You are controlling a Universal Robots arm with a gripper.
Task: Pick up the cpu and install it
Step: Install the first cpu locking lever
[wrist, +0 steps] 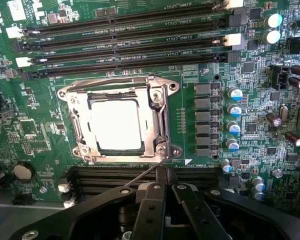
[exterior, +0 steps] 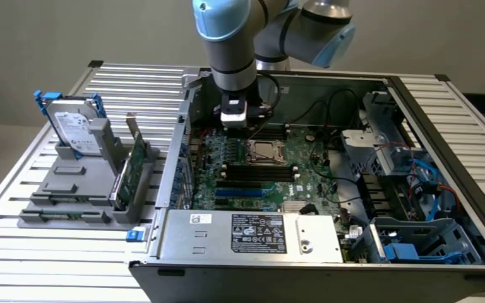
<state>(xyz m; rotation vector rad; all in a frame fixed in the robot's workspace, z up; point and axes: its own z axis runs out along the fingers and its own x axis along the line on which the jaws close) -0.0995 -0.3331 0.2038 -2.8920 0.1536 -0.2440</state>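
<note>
Claw (wrist: 162, 174) fully closed, near socketed cpu (wrist: 116, 122)

Soft, even light throughout — the shiny silver square cpu (wrist: 116, 122) glares blank white, while the dark grey metal computer case (exterior: 310, 282) dims its own interior.

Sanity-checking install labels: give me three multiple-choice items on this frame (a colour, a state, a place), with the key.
1. What colour is the hard drive's bracket?
A) red B) yellow C) blue
2. How do the fingers stand?
A) shut, nothing held B) wide open C) half open
3. Where is the cpu?
A) atop the hard drive B) in the socket on the motherboard C) between the fingers

Key: 1 C, blue tabs flank the drive; 2 A, they meet with nothing between them; 3 B, its shiny top lies inside the metal frame.
</note>
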